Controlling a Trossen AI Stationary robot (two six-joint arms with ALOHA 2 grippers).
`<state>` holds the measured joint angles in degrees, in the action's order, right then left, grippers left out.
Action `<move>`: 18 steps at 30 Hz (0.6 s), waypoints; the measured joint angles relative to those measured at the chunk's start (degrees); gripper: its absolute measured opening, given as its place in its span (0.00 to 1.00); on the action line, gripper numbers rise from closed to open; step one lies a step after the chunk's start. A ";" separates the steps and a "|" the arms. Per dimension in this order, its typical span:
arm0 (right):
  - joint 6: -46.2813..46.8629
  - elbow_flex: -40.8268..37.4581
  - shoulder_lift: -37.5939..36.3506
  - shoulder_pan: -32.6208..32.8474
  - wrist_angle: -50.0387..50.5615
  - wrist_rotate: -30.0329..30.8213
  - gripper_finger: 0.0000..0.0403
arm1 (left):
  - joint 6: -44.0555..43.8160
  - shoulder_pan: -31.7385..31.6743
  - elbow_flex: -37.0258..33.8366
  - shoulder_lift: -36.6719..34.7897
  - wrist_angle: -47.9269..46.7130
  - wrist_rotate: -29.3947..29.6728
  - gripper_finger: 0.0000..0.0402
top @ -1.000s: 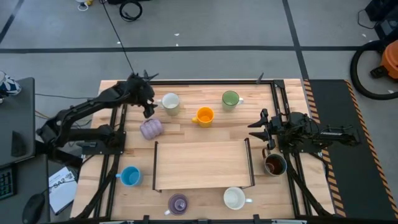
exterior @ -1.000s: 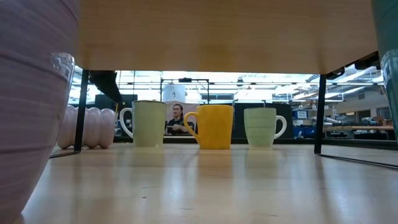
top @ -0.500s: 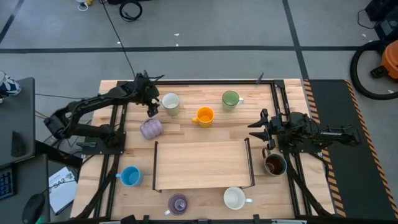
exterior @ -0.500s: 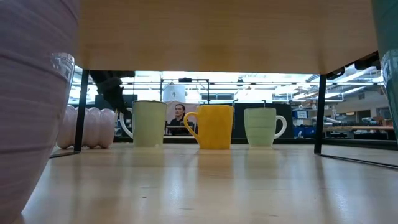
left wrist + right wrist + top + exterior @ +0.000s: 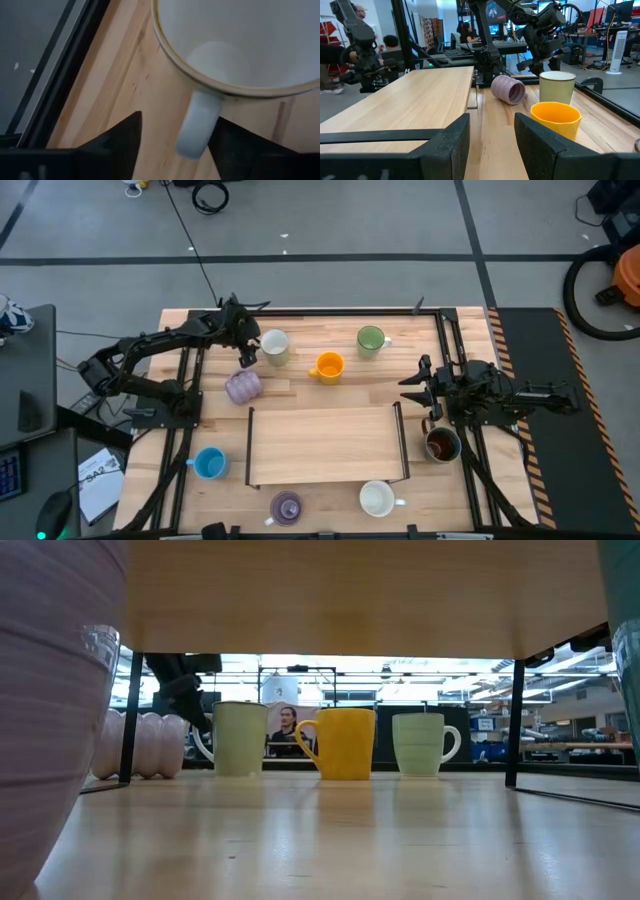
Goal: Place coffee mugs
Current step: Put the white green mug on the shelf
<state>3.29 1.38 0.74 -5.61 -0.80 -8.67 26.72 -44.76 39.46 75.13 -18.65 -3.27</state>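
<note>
My left gripper (image 5: 249, 346) is open at the far-left white mug (image 5: 274, 346). In the left wrist view its fingers (image 5: 125, 135) stand on either side of the mug's handle (image 5: 197, 125), and I see no touch. That mug stands upright on the table, as do the orange mug (image 5: 328, 366) and the green mug (image 5: 371, 338). A lavender mug (image 5: 243, 386) lies on its side. The light blue mug (image 5: 209, 463), a purple mug (image 5: 286, 507), a second white mug (image 5: 377, 498) and the dark brown mug (image 5: 441, 444) stand around the near half. My right gripper (image 5: 413, 385) waits open at the right.
A raised wooden shelf on black legs (image 5: 325, 443) covers the table's middle. Black frame rails (image 5: 188, 380) run along the left and right sides. The lavender mug lies just near-side of my left gripper. People and desks show in the room beyond (image 5: 350, 45).
My left gripper has moved toward the table's right and slightly down, closing in on the handle of the far-left white mug. No mug has moved.
</note>
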 joint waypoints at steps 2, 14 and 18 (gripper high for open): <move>0.00 -0.01 0.01 0.00 0.00 -0.02 0.40 | 0.08 0.02 0.00 -0.02 0.06 -0.03 0.44; 0.00 0.00 -0.01 0.00 0.00 0.00 0.40 | 0.12 0.00 0.00 -0.07 0.12 -0.01 0.17; -0.01 -0.01 -0.01 0.00 0.00 0.00 0.40 | 0.08 -0.02 0.00 -0.11 0.11 0.09 0.16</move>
<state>3.28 1.37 0.73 -5.61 -0.80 -8.67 26.81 -44.77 39.46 75.02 -18.55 -3.18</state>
